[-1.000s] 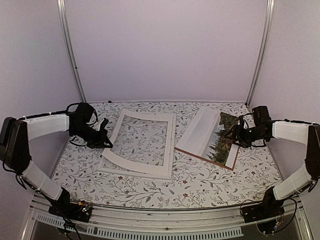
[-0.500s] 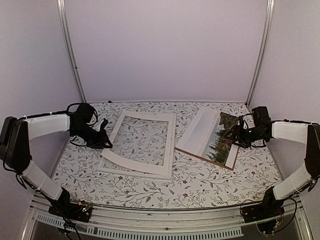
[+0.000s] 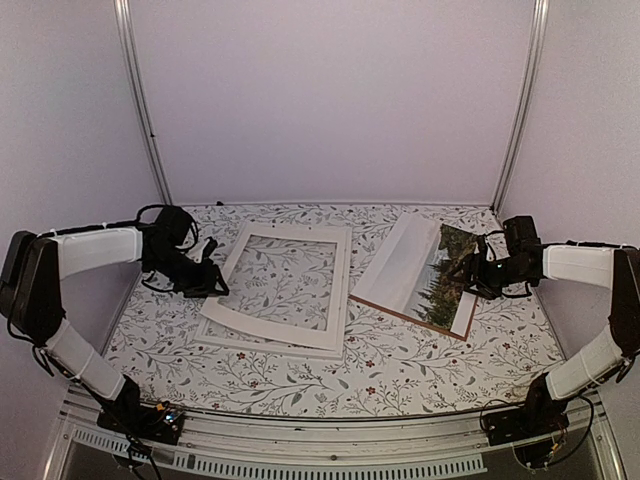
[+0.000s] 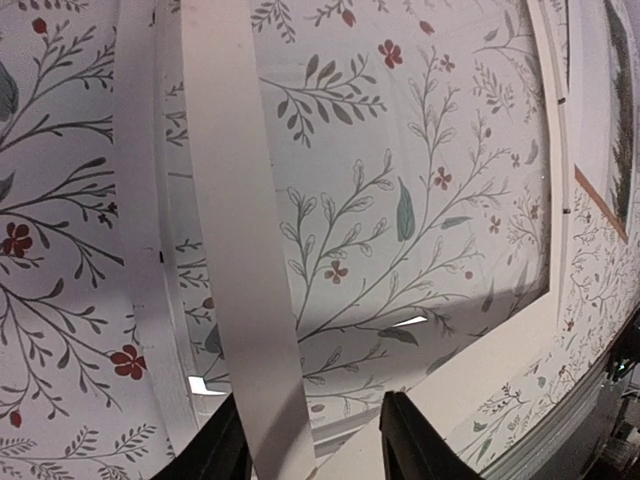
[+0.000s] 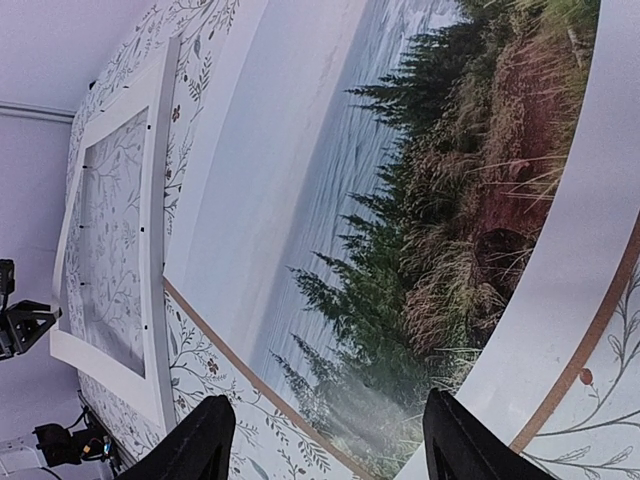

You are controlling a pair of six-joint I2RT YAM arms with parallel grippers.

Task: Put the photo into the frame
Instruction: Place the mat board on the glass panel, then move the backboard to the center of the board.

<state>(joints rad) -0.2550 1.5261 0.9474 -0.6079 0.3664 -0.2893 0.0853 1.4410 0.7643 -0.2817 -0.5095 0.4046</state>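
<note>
The white frame (image 3: 283,290) lies left of centre on the flowered table, its near-left part a little raised and bowed. My left gripper (image 3: 213,284) is at its left side rail. In the left wrist view the rail (image 4: 238,220) runs between my spread fingers, against the left finger (image 4: 225,450); the left gripper (image 4: 315,440) is open. The photo (image 3: 425,272), with trees and water, lies face up on a brown backing panel (image 3: 405,315). My right gripper (image 3: 465,271) hovers open at the photo's right edge. In the right wrist view the right gripper (image 5: 325,440) is above the picture (image 5: 400,230).
The brown backing panel's edge (image 5: 215,335) shows under the photo. The frame also shows in the right wrist view (image 5: 158,200). Pale walls with metal posts (image 3: 145,110) close in the table on three sides. The table's metal front rail (image 3: 320,445) runs along the near side.
My left gripper has edged slightly right along the frame's left rail, and the raised near-left part has shifted a little. The right arm has hardly moved.
</note>
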